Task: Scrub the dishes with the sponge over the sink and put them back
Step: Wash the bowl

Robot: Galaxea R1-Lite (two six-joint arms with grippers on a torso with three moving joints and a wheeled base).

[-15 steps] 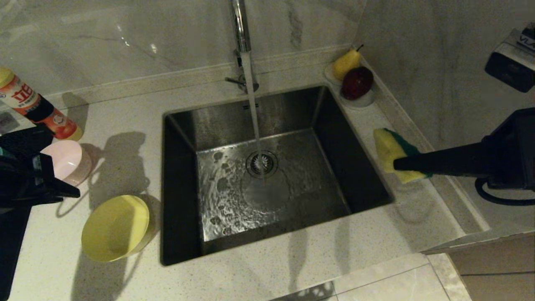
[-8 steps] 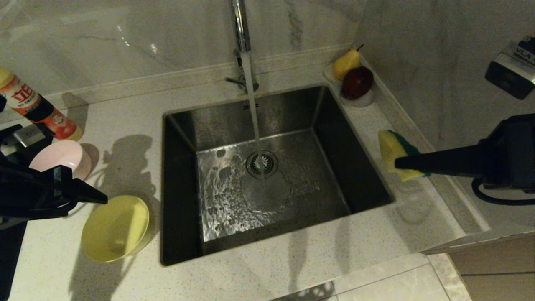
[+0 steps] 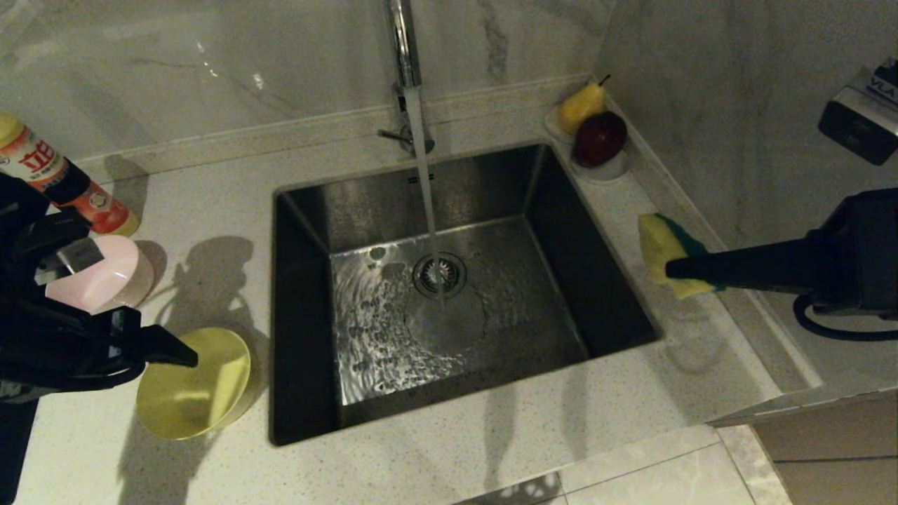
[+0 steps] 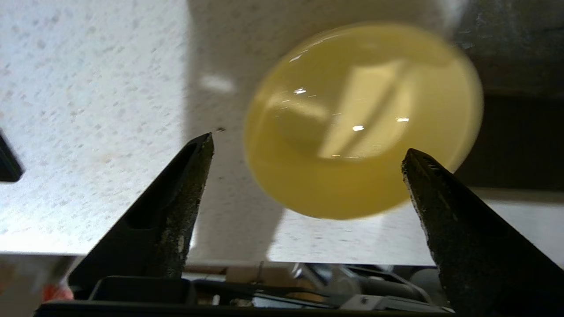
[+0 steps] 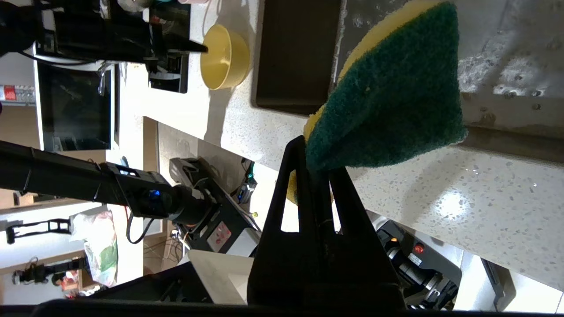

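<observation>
A yellow bowl stands on the counter left of the sink. My left gripper hovers open at the bowl's near-left rim, fingers spread wide, gripping nothing. Behind it, a pale pink bowl sits on the counter, partly hidden by the left arm. On the sink's right, my right gripper is shut on the yellow-and-green sponge, held above the counter strip. Water runs from the chrome tap onto the drain.
A red-and-white detergent bottle stands at the back left. A white saucer with a pear and a red apple sits at the sink's back right corner. A marble wall rises close on the right.
My left gripper has opened wide and moved from beside the pink bowl forward to the yellow bowl. The right gripper with the sponge has hardly shifted.
</observation>
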